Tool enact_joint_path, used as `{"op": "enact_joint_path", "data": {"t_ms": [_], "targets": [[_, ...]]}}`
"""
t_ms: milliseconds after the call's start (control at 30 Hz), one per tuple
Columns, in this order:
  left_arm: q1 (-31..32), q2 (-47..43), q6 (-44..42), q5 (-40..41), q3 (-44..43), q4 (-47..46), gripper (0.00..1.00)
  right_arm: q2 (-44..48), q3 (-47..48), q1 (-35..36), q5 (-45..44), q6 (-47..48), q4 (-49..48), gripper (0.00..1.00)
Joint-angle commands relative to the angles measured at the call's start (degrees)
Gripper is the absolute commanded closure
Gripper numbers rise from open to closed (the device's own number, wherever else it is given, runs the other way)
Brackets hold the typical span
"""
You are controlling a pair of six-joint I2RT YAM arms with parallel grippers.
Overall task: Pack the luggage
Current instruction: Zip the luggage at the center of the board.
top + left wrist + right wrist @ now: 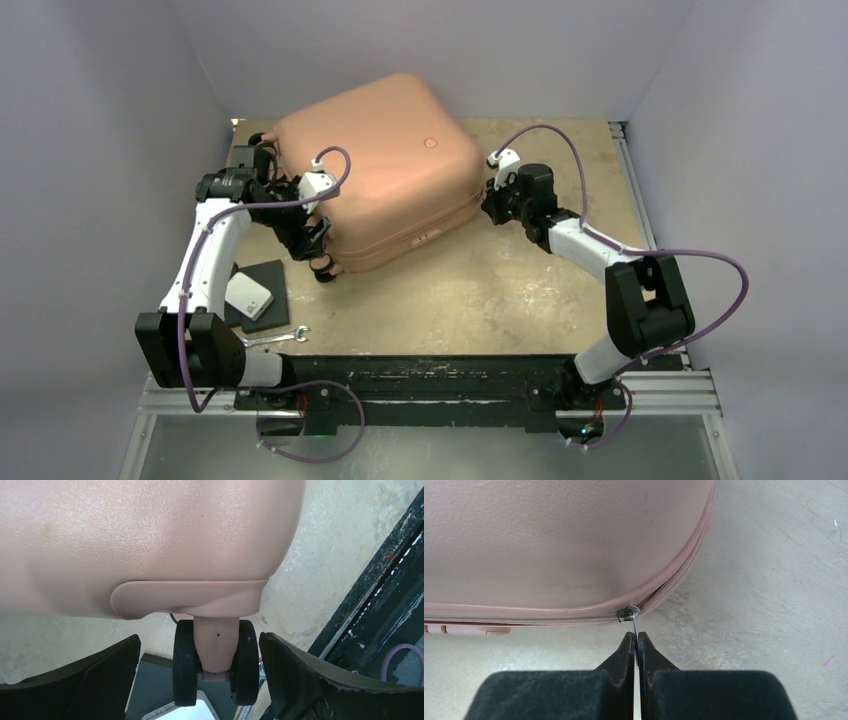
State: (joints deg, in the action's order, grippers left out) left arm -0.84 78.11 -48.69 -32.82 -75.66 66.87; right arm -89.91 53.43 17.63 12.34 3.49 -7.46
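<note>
Base surface: table (480, 300), tan and scuffed, walled on the left, right and far sides.

Largest item: luggage (385, 150), a salmon-pink hard-shell suitcase lying flat on the far half of the table, left of centre. Turned at an angle, one long side facing near-right. Shells together. Small round mark (431, 142) on the upper shell.

Near-left base, reaching to the suitcase's near-left corner: left arm (205, 255). At that corner, left gripper (315, 245), fingers (100, 680) spread wide, one on each side of a caster wheel (185, 672). Gaps visible on both sides in the left wrist view; no contact seen.

Near-right base, bent in toward the suitcase's right corner: right arm (600, 250). At the corner, right gripper (492, 205), fingertips (624, 652) pressed together and pinching the zipper pull (635, 627), a thin tab running from the tips to the slider (626, 613).

Near left, beside the left arm: flat black pad (268, 280) carrying a white box (248, 296). Just nearer than the pad, by the near edge: small wrench (272, 338).

Caster detail: twin black tyres on a pink stem, under a pink housing at the shell's rounded corner.

Seam detail: zipper (524, 619) along the joint between the shells, slider sitting at the rounded corner. Cannot tell from the right wrist view how far round the zipper is done up.
</note>
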Motion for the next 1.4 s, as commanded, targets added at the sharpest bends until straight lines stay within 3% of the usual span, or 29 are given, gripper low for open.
{"op": "enact_joint_path", "data": {"t_ms": [0, 67, 200, 300, 533, 733, 900, 1200, 1367], "targets": [[0.4, 0.1, 2.4, -0.3, 2.0, -4.5, 0.17, 2.2, -0.1, -1.6, -7.5, 1.3, -4.4, 1.0], [2.3, 0.4, 3.7, 0.4, 2.5, -6.0, 0.27, 2.0, -0.1, -1.5, -7.4, 1.3, -4.5, 1.0], [5.6, 0.9, 6.1, 1.1, 2.4, -7.6, 0.58, 2.1, -0.1, -1.5, -8.0, 1.3, -4.6, 1.0], [8.8, 0.8, 7.4, 3.3, 2.3, -7.8, 1.0, 2.6, -0.4, -1.5, -11.6, 1.3, -5.3, 1.0], [8.8, -3.3, 6.3, 5.0, 1.8, -4.0, 1.0, 5.8, -4.0, -1.5, -26.3, 6.7, -13.7, 1.0], [6.2, -6.9, 5.6, 5.5, 1.6, -3.1, 1.0, 4.7, -6.6, -1.5, -33.0, 10.8, -24.1, 1.0], [3.2, -7.4, 3.4, 3.9, 1.5, -0.9, 1.0, 1.9, -4.9, -2.1, -37.3, 9.7, -26.9, 1.0], [2.1, -8.9, -0.4, 3.1, 4.6, 1.3, 1.0, -5.3, 2.4, -6.3, -29.1, -0.6, -19.3, 1.0], [2.0, -10.1, -3.3, 3.8, 6.8, 2.6, 1.0, -11.2, 8.6, -6.3, -27.3, -1.0, -17.0, 1.0]]}}
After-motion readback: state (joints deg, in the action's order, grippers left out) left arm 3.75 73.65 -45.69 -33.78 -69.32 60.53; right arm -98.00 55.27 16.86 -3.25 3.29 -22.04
